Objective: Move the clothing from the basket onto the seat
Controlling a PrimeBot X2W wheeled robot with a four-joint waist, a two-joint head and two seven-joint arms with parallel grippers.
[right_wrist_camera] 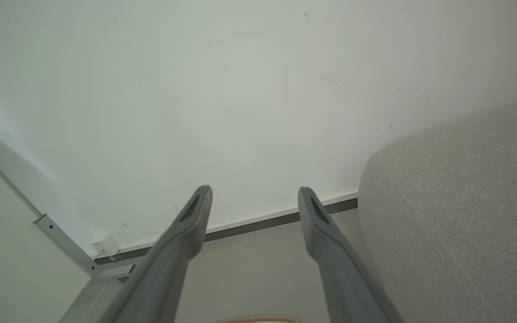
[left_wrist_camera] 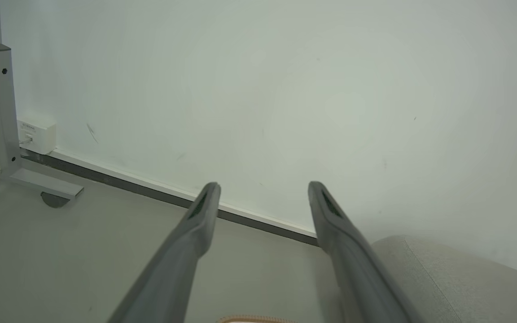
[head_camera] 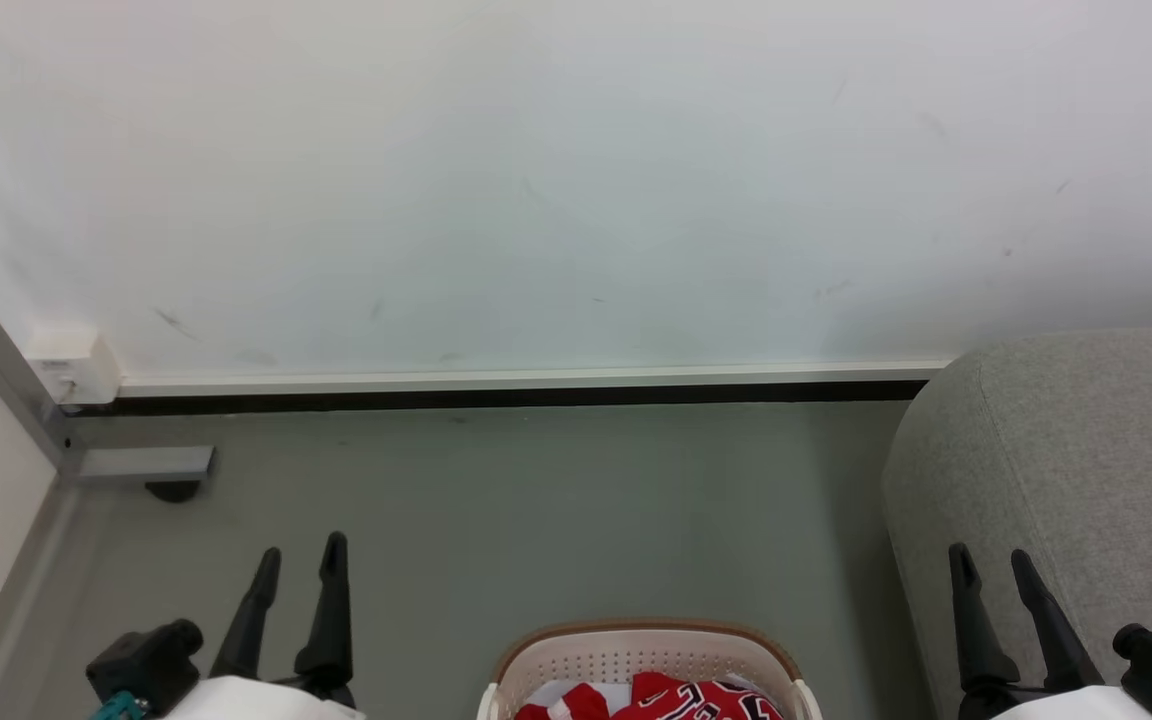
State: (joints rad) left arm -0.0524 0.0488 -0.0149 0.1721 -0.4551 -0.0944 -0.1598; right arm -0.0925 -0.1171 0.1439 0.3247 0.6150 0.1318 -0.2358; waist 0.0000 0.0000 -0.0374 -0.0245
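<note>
You face a scuffed white wall [head_camera: 576, 180] meeting a grey-green floor [head_camera: 536, 500] at a white skirting strip [head_camera: 536, 379]. Far left, a grey metal frame leg [head_camera: 6, 375] stands beside a small white wall box [head_camera: 71, 365].

A bare indoor room is suggested by a scuffed white wall [head_camera: 576, 180], grey floor [head_camera: 536, 500], metal partition post [head_camera: 1, 360], socket box [head_camera: 71, 368] and upholstered sofa [head_camera: 1066, 470] — home or office cannot be told.
</note>
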